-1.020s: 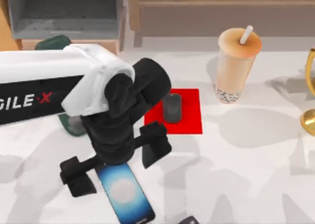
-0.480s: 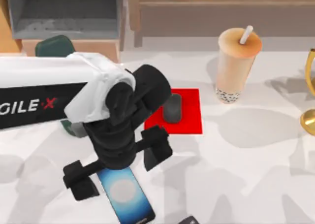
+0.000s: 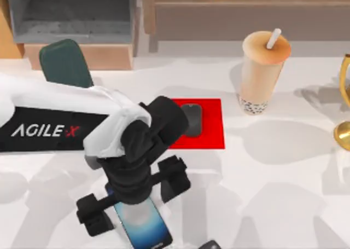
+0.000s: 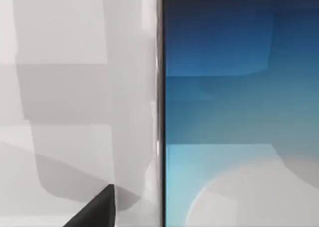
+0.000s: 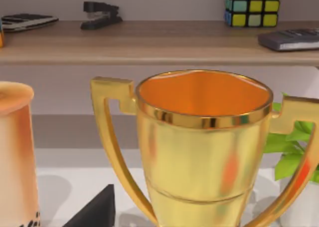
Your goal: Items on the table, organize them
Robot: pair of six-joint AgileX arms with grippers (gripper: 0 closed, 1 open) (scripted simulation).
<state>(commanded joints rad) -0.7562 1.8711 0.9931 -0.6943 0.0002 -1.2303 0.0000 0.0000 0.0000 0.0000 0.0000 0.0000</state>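
Bright, even light throws soft grey shadows across the table (image 3: 284, 172).

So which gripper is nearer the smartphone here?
Left. The left gripper hangs open right over the smartphone, fingers either side of it. The right gripper faces the gold trophy near the table's right edge.

I see a red square pad (image 3: 210, 123) lying flat near the middle of the scene. Far to its left a dark green phone stand (image 3: 65, 63) sits upright in front of a grey open box (image 3: 71, 13). Along the far edge runs a wooden shelf (image 5: 149, 42); on it I can make out a black stapler (image 5: 101, 13), a colour cube (image 5: 252, 5) and a grey calculator (image 5: 291, 39). At the right stands a gold trophy (image 5: 202, 152), with green leaves (image 5: 289, 147) beside it.
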